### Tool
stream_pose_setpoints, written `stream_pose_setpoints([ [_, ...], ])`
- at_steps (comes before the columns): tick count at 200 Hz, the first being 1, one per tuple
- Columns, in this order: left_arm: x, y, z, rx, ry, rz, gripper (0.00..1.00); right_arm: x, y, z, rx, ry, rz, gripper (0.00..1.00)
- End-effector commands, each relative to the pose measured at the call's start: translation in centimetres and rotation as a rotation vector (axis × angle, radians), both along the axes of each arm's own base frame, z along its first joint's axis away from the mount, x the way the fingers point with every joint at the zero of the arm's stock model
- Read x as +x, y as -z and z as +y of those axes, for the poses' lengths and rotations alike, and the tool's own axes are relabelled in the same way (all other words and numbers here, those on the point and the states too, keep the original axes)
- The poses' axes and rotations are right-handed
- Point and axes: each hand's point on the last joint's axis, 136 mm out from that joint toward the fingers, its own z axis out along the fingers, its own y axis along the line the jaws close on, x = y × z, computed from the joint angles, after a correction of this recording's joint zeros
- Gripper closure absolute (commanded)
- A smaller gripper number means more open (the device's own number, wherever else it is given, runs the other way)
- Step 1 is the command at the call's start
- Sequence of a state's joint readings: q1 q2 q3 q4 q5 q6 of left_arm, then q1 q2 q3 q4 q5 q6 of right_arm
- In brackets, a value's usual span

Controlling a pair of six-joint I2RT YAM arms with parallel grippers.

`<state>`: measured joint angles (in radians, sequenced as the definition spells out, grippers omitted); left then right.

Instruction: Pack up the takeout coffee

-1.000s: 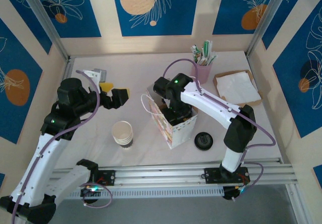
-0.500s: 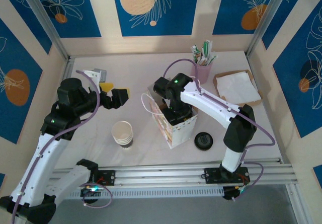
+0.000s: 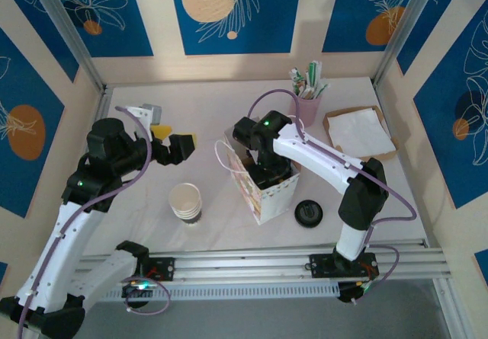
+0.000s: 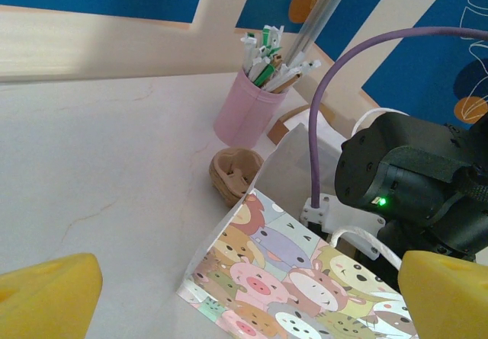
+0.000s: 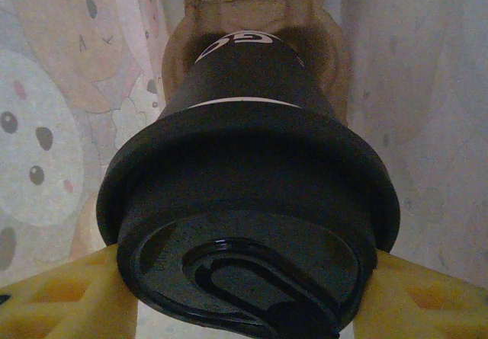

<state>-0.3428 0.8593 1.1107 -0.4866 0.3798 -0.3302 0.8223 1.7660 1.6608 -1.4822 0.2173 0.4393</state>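
Right claw (image 5: 244, 297) pinches the takeout coffee (image 5: 244, 164) by its round, matte black plastic lid; overhead, it sits inside the cartoon-printed paper bag (image 3: 263, 196). Left claw (image 4: 244, 293) gapes wide, empty.

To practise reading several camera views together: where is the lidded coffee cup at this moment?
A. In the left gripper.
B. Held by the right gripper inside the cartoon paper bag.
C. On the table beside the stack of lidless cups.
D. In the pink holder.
B: the right wrist view has the takeout coffee clamped between the yellow fingers of the right gripper, the printed walls of the paper bag around it.
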Motion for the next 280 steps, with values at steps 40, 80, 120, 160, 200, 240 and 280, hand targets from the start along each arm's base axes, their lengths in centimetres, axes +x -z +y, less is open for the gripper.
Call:
stream_pose_setpoints([
  [40, -0.04, -0.2, -0.27, 0.006, 0.014, -0.03, 0.0, 0.16, 1.42, -2.12, -0.128, 0.039, 0.029, 0.38],
  [80, -0.04, -0.3, -0.28, 0.005, 0.014, -0.032, 0.0, 0.16, 1.48, -2.13, -0.13, 0.037, 0.03, 0.38],
  [120, 0.0, -0.29, -0.32, 0.003, 0.015, -0.03, 0.0, 0.2, 1.48, -2.16, -0.13, 0.039, 0.029, 0.38],
  [160, -0.01, -0.37, -0.32, 0.003, 0.015, -0.032, 0.0, 0.2, 1.45, -2.2, -0.132, 0.036, 0.026, 0.38],
  [200, 0.02, -0.38, -0.38, 0.003, 0.018, -0.031, 0.0, 0.37, 1.38, -2.15, -0.131, 0.038, 0.018, 0.38],
  [240, 0.07, -0.33, -0.4, 0.005, 0.019, -0.03, 0.0, 0.67, 1.52, -2.1, -0.132, 0.031, 0.001, 0.38],
  [280, 0.17, -0.31, -0.46, 0.002, 0.019, -0.029, 0.0, 0.73, 1.96, -2.06, -0.13, 0.027, 0.003, 0.38],
])
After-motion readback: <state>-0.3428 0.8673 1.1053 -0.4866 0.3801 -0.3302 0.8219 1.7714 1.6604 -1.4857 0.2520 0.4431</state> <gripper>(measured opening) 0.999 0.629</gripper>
